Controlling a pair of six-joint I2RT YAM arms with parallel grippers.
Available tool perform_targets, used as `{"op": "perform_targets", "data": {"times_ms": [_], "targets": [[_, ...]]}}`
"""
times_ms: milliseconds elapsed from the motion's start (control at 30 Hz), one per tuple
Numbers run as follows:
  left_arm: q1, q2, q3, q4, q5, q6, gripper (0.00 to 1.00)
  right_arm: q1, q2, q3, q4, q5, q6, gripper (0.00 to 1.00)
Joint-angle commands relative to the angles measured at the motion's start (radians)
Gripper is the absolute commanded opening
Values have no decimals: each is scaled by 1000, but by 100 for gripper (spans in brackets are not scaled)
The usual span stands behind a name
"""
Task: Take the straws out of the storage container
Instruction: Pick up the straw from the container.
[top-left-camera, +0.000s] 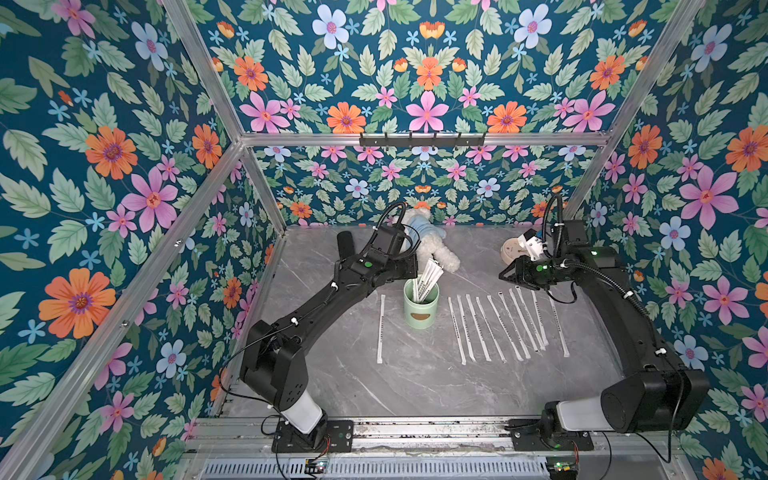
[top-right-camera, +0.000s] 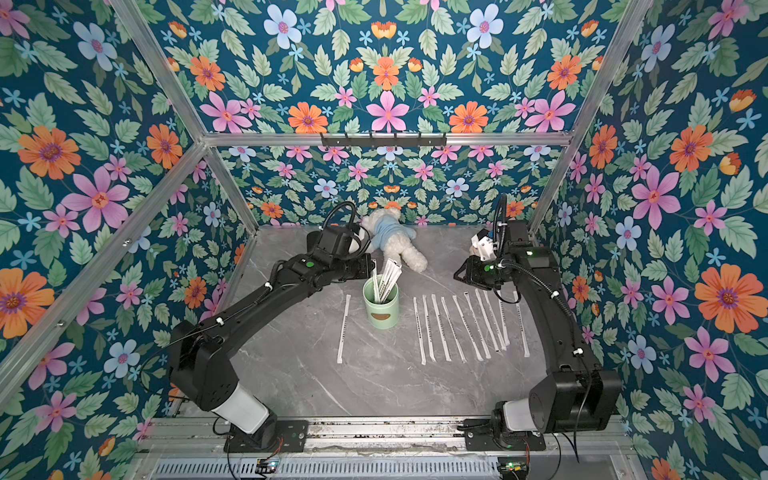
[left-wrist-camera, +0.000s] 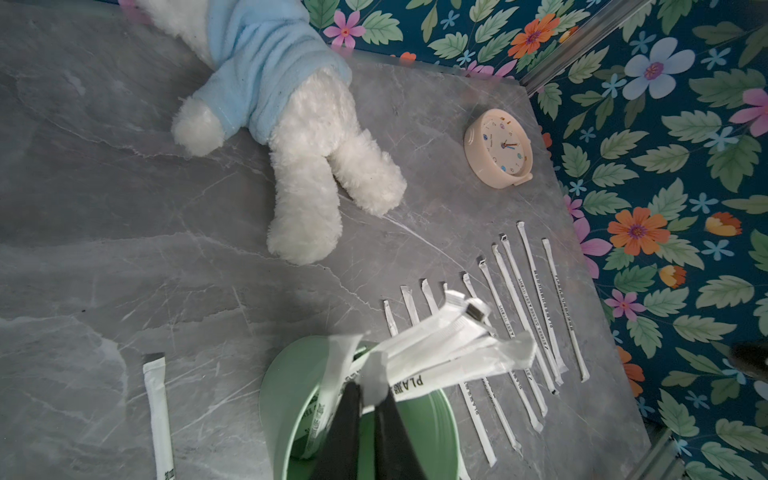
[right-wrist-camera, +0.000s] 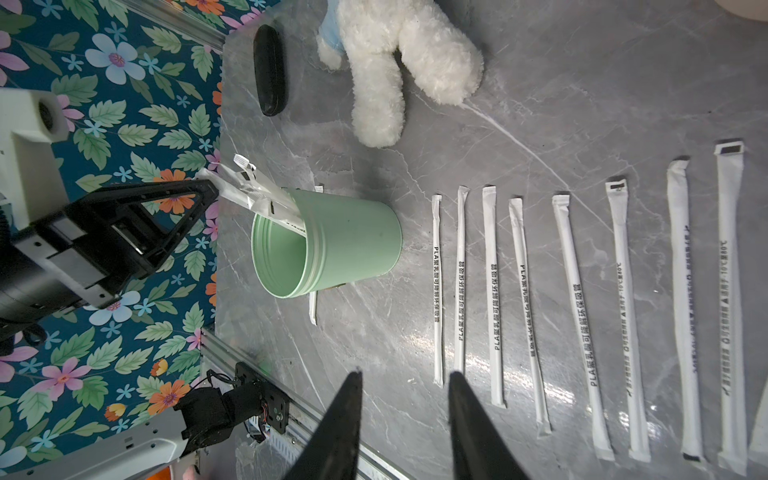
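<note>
So, biggest first: grey marble table (top-left-camera: 415, 382), with a white plush bear (left-wrist-camera: 311, 158) in a light blue top flopped at the back of it. My mint-green cup (top-left-camera: 420, 311) stands upright around mid-table, nearer my left arm. A round pinkish clock (left-wrist-camera: 498, 147) sits in the back corner on my right side. A black oval case (right-wrist-camera: 270, 70) is at the back on my left side.

My left gripper (left-wrist-camera: 369, 391) is at the cup's mouth, jaws pinched together on one of the straws (left-wrist-camera: 374, 370). It's one of the bunch (left-wrist-camera: 436, 353) that stands in the cup and leans out over the rim. My right gripper (right-wrist-camera: 405, 376) hangs over the table with its jaws apart and nothing between them.

The other straws lie flat in a row (right-wrist-camera: 494, 291), roughly parallel, beside the cup on my right side and not touching it. One loner (top-left-camera: 380, 328) lies on the cup's other side.
</note>
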Motion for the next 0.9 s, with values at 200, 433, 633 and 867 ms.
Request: {"op": "perform_targets", "data": {"times_ms": [200, 433, 633, 867], "targets": [[-11, -75, -23, -32, -17, -13, 9, 1, -1, -4, 25, -29, 14, 37], [-10, -123, 27, -50, -35, -13, 5, 0, -5, -2, 24, -32, 17, 37], [-11, -131, 114, -124, -66, 20, 2, 1, -1, -2, 32, -39, 24, 37], [-12, -131, 213, -230, -117, 59, 0, 0, 3, 5, 30, -43, 23, 37]]}}
